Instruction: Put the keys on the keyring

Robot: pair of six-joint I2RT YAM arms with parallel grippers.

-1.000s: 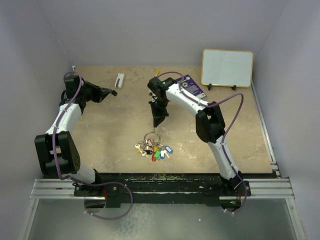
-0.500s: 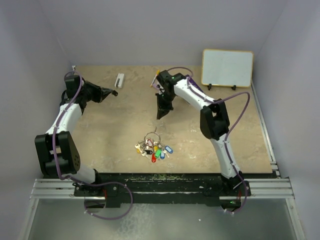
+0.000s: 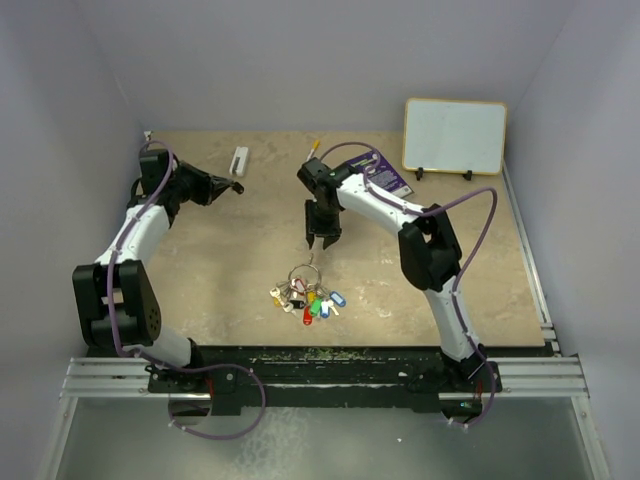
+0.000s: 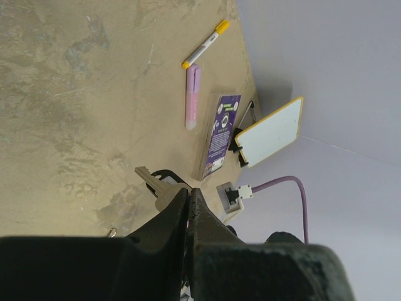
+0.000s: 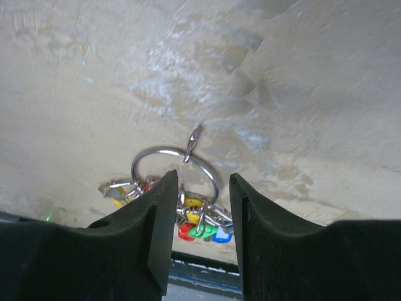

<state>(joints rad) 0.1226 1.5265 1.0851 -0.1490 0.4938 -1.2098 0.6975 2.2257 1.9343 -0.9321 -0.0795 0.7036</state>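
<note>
Our right jaws hover parted over the ring [image 5: 175, 169], which lies on the surface [image 3: 220, 260] with the keys [image 3: 308, 298] bunched at its 6 o'clock. Our left jaws pinch a key [image 4: 149, 182]. Next, we judge, comes grasping the ring squarely.

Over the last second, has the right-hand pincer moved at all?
Yes. The right pincer has come back toward the keys, which lie unmoved. Half a second ago it stood farther from them, up the table toward the whiteboard.
</note>
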